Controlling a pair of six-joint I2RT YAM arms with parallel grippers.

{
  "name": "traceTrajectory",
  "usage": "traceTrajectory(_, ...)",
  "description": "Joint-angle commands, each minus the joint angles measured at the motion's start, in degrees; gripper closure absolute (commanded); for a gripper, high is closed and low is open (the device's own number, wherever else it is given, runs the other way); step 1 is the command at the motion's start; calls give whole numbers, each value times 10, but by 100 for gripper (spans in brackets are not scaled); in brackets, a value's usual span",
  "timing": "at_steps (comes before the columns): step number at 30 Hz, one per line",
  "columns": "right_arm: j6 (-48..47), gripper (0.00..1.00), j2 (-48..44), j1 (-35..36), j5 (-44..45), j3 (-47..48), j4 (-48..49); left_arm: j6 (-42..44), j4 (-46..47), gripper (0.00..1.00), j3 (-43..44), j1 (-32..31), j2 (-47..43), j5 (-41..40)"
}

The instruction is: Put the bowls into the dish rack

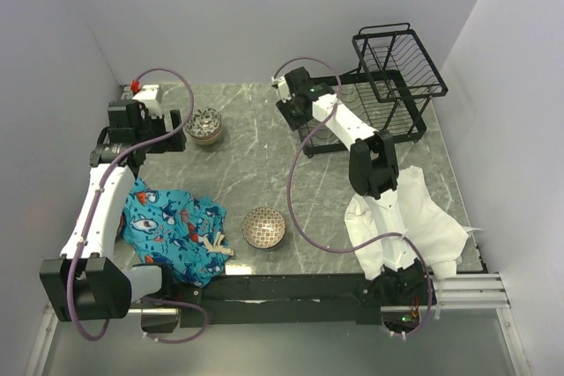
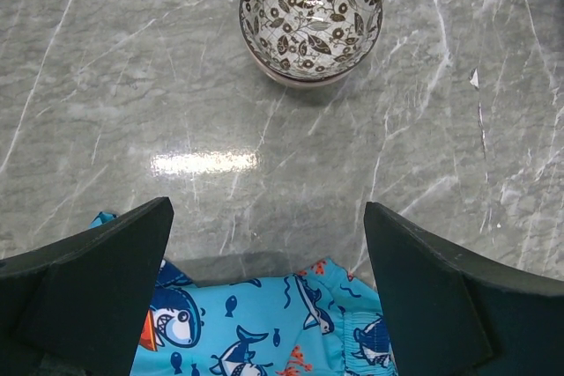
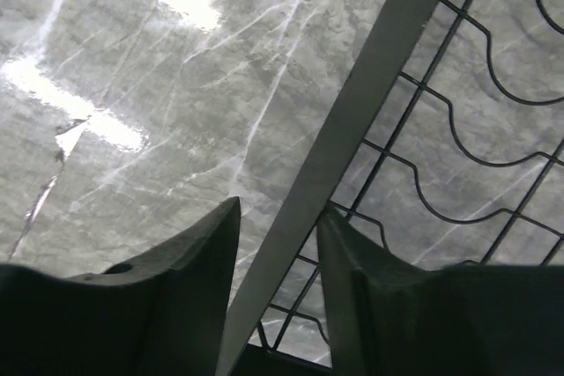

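Top view: the dish rack [image 1: 392,85] sits upper right. Both bowls are out on the marble tabletop [image 1: 256,165], the far bowl [image 1: 205,125] upper left and the near bowl [image 1: 264,227] lower centre. My worry is the right gripper [image 1: 307,121] at the rack's left edge, where a tug could drag that light wire frame. Bare white walls all round.

Left wrist: the left gripper [image 2: 269,288] gapes empty over a shark-print cloth [image 2: 264,332], which could snag. A leaf-patterned bowl [image 2: 310,15] lies at the top (which one, I cannot say).

Right wrist: the jaws straddle a dark rail [image 3: 352,121] on the rack. They are not yet clamped. Glare streaks the glossy marble upper left.
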Motion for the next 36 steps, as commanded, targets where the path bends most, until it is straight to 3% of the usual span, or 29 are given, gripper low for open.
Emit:
traceTrajectory(1, -4, 62, -23, 4, 10, -12, 7, -9, 24, 3, -3, 2, -12, 13)
traceTrajectory(10, -23, 100, -56, 23, 59, -72, 12, 5, 33, 3, -41, -11, -62, -5)
traceTrajectory(23, -26, 100, -241, 66, 13, -310, 7, 22, 52, 3, -95, -39, -123, -25)
traceTrajectory(30, -96, 100, -273, 104, -48, -397, -42, 45, 52, 3, -108, -39, -142, -33)
traceTrajectory(36, -187, 100, -326, 123, -62, -479, -27, 50, 58, 3, -121, -39, -152, -37)
